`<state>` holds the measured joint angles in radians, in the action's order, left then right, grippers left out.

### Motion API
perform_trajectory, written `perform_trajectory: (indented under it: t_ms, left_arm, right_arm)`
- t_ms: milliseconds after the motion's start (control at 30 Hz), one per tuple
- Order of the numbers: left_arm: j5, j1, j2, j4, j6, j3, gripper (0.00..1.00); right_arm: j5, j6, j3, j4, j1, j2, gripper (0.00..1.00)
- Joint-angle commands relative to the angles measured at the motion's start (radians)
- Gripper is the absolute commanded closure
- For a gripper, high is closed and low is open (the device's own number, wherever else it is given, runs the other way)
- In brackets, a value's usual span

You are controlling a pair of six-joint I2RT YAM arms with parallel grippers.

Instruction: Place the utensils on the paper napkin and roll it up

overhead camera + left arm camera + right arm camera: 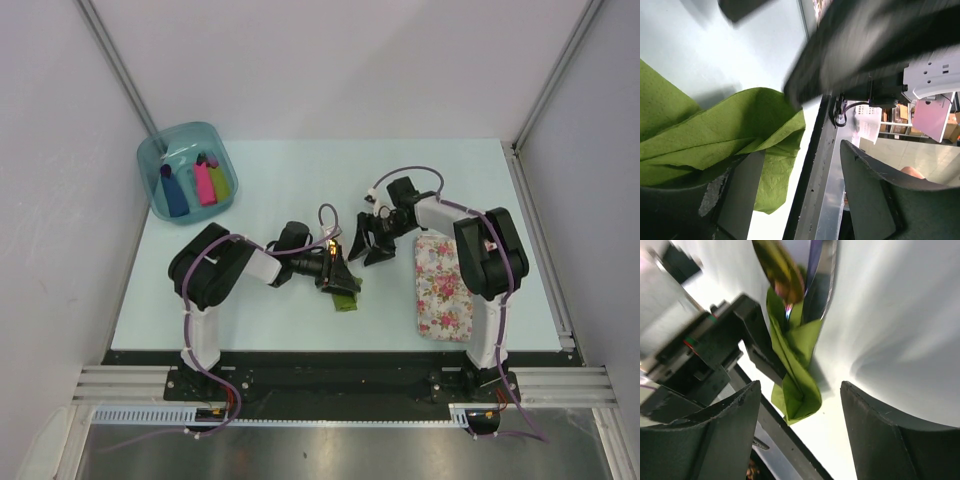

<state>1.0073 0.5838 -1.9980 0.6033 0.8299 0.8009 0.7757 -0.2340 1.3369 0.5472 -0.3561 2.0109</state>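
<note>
Left pincer point(340, 283): jaws apart, clamped on nothing; in the left wrist view a fold of the paper napkin point(346, 301) lies against one finger point(737, 197).

Right pincer point(367, 252): jaws apart, empty, at 1 o'clock of the napkin.

The napkin lies rolled and twisted on the tabletop point(270, 180), near its front edge, with the floral mat point(443, 285) at 3 o'clock. The utensils point(781, 271) protrude from one end of the roll.

Assessed risks: with nothing gripping it, the loose roll may spring open. The finger touching the fold could drag the paper when the arm lifts. The exposed utensils could slide out of the open end.
</note>
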Motion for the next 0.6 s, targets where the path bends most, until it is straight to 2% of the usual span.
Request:
perform_trajectory:
  t_ms: [0, 200, 367, 500, 533, 567]
  left_arm:
    - [-0.098, -0.002, -0.041, -0.083, -0.103, -0.012, 0.30]
    - [-0.105, -0.002, -0.030, -0.102, -0.124, -0.002, 0.30]
    - [-0.108, -0.006, -0.033, -0.117, -0.138, 0.006, 0.32]
    - [-0.105, -0.007, -0.030, -0.112, -0.143, 0.001, 0.32]
    - [-0.102, -0.007, -0.033, -0.112, -0.146, 0.001, 0.33]
    - [-0.098, -0.007, -0.033, -0.111, -0.146, 0.003, 0.33]
  right_arm:
    - [0.017, 0.074, -0.022, 0.088, -0.052, 0.011, 0.30]
    - [0.024, 0.128, -0.085, 0.125, -0.066, -0.015, 0.32]
    - [0.010, 0.173, -0.120, 0.154, -0.057, -0.026, 0.41]
    - [-0.013, 0.206, -0.148, 0.168, -0.024, -0.032, 0.57]
    - [-0.018, 0.208, -0.150, 0.166, -0.021, -0.031, 0.67]
    - [-0.019, 0.209, -0.153, 0.165, -0.021, -0.026, 0.72]
